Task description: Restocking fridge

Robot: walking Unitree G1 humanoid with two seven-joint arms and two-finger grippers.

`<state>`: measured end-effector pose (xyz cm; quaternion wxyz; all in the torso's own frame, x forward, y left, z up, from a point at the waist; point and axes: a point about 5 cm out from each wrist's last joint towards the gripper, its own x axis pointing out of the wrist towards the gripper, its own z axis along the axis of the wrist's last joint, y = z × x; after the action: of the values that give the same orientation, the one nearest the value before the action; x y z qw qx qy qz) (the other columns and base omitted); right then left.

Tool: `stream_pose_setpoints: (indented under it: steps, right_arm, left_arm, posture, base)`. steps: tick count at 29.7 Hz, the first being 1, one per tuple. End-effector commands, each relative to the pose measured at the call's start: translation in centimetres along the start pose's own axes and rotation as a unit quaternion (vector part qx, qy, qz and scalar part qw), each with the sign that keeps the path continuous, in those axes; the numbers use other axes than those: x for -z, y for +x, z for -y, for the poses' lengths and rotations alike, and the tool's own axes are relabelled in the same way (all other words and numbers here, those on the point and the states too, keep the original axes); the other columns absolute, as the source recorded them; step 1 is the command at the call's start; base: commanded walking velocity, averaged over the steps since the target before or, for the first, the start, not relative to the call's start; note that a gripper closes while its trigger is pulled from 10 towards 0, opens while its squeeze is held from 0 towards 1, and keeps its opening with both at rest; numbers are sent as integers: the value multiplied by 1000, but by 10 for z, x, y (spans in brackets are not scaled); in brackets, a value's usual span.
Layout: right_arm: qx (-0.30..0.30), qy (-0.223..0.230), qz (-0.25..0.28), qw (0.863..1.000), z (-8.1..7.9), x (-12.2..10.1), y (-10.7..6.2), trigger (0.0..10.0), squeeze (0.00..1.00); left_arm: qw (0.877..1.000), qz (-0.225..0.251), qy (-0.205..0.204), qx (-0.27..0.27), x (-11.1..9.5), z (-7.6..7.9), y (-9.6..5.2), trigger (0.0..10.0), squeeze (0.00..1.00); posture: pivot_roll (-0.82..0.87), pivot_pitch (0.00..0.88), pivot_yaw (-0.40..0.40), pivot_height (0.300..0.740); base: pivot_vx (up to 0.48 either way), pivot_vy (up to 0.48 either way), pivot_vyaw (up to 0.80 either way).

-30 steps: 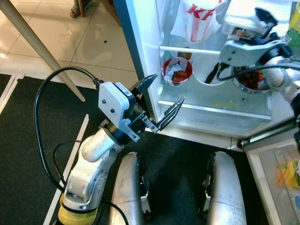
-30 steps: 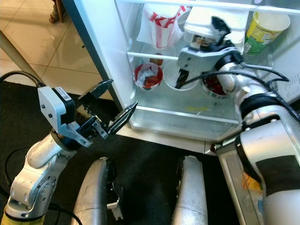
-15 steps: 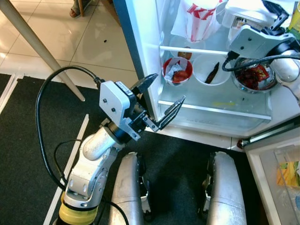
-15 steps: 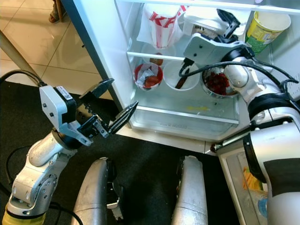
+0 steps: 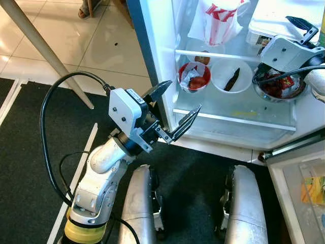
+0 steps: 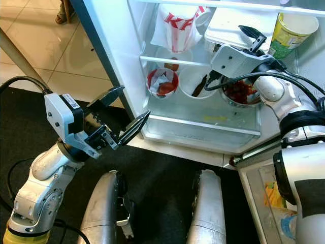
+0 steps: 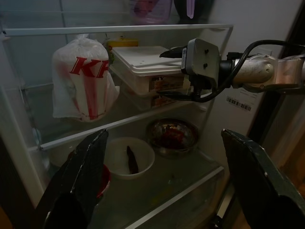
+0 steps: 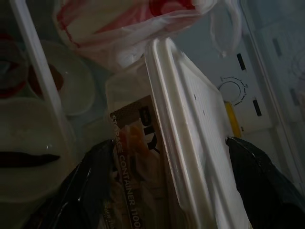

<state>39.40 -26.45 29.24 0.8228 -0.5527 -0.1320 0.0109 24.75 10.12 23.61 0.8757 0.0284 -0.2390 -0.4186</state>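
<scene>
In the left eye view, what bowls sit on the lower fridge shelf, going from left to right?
Red bowl with crumpled wrapper → white bowl holding one dark strip → shiny metal bowl of red food, partly behind the right arm.

Pale glossy floor tiles (image 5: 76, 40) cover the upper part of the room and catch soft light. Below them lies a dark mat (image 5: 30, 152) with a light stripe (image 5: 76, 178) running along it. A slanted pale leg (image 5: 45, 56), perhaps of a table, crosses the tiles and meets the floor at the mat's edge. A sandalled foot (image 5: 87, 9) shows at the top edge.
</scene>
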Motion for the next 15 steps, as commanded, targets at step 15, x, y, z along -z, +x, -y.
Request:
stream_pose_setpoints:
  steps: [15]
  right_arm:
    - [-53, -23, -11, 998, -4, 16, -13, 10000, 0]
  left_arm:
    - [1000, -4, -5, 7, 4, 1, -3, 10000, 0]
  posture:
    - [86, 361, 111, 580]
  base:
    - [0, 0, 0]
